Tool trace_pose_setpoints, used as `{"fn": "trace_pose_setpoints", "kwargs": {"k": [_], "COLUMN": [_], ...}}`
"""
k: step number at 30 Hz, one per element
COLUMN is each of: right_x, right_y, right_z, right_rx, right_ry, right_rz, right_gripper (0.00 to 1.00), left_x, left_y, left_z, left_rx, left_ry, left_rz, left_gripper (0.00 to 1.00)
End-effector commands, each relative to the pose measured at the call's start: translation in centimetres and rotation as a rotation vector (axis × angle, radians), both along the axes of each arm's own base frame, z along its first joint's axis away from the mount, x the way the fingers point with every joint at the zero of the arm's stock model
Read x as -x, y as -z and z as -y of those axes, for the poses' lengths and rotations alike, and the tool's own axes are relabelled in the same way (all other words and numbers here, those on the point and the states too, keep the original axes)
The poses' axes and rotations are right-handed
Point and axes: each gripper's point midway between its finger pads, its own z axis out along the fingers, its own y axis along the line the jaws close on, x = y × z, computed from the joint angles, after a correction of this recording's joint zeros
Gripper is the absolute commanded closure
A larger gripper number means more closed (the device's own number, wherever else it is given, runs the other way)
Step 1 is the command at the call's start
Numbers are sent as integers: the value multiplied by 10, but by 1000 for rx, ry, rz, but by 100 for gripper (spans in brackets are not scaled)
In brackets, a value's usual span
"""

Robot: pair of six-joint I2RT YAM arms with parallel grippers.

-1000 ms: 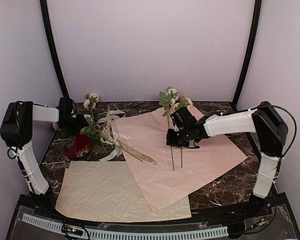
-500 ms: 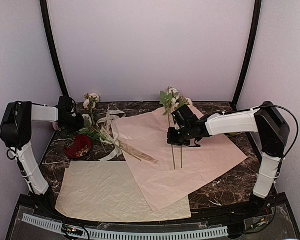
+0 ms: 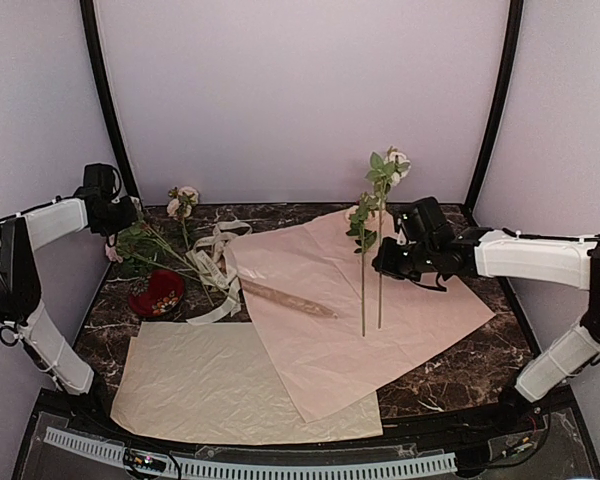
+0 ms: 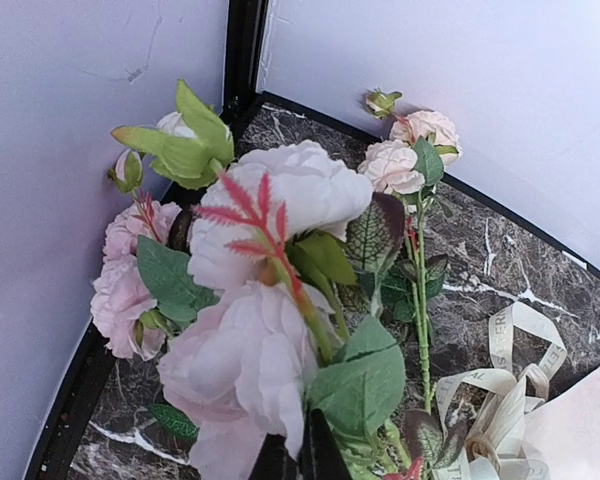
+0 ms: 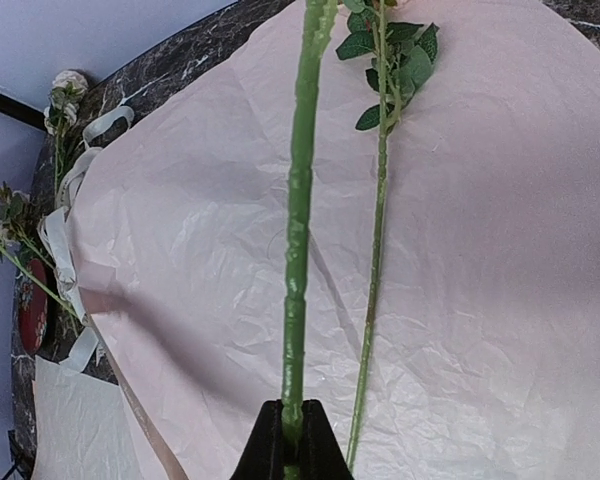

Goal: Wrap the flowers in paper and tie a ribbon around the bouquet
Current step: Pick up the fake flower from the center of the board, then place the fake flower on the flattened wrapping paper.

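My right gripper (image 3: 392,262) is shut on a green stem (image 5: 298,250) of the flowers (image 3: 388,165), held upright over the pink paper (image 3: 400,320). A second thin stem (image 5: 375,270) lies on the paper beside it, just left of the jaws. My left gripper (image 3: 120,214) is shut among the pink roses (image 4: 250,350) at the back left corner, and their stems (image 3: 165,255) trail down towards the table. The tan ribbon (image 3: 280,297) lies flat across the paper's left edge.
A cream-white ribbon tangle (image 3: 220,258) and a red bowl (image 3: 158,293) sit left of the paper. Another rose stem (image 3: 185,205) stands by the back wall. A cream-beige sheet (image 3: 220,385) covers the front left, partly under the pink paper.
My left gripper has shut on the roses and risen towards the left wall. My right arm has swung right and up, raising its stem upright. The tan ribbon has shifted slightly.
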Motion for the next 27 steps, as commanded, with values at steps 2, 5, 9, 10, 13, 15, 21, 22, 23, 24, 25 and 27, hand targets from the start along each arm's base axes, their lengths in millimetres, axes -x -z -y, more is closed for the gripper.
{"fn": "trace_pose_setpoints", "kwargs": {"k": [2, 5, 9, 10, 13, 15, 21, 22, 23, 24, 25, 27], "right_x": [9, 16, 6, 0, -17, -23, -27, -26, -26, -29, -32, -34], "right_y": [-12, -25, -24, -10, 18, 28, 61, 64, 63, 54, 44, 28], "right_z": [-13, -40, -46, -40, -35, -37, -36, -34, -32, -32, -34, -38], "right_rx": [-96, -185, -171, -125, -23, -6, 64, 79, 88, 89, 90, 98], "right_ry": [-83, -227, -219, -168, -98, -82, -77, -76, -73, -74, -82, -126], "right_rz": [27, 56, 62, 22, -36, -52, -116, -124, -121, -100, -74, -25], "right_gripper": [100, 100, 100, 100, 100, 100, 58, 51, 46, 39, 33, 24], "left_x": [5, 4, 9, 11, 19, 24, 36, 39, 41, 44, 47, 52], "left_y": [-37, -65, -102, -110, -132, -147, -191, -198, -207, -216, -226, -242], "left_z": [-7, -6, -1, 1, 8, 14, 41, 48, 54, 60, 67, 82], "left_rx": [-69, -86, -98, -102, -110, -111, -166, -181, -195, -207, -216, -219], "left_ry": [-6, 5, 35, 39, 65, 96, 219, 243, 266, 288, 314, 370], "left_rz": [50, 104, 177, 193, 244, 276, 369, 386, 407, 432, 457, 503], "left_gripper": [100, 100, 100, 100, 100, 100, 100, 100, 100, 100, 100, 100]}}
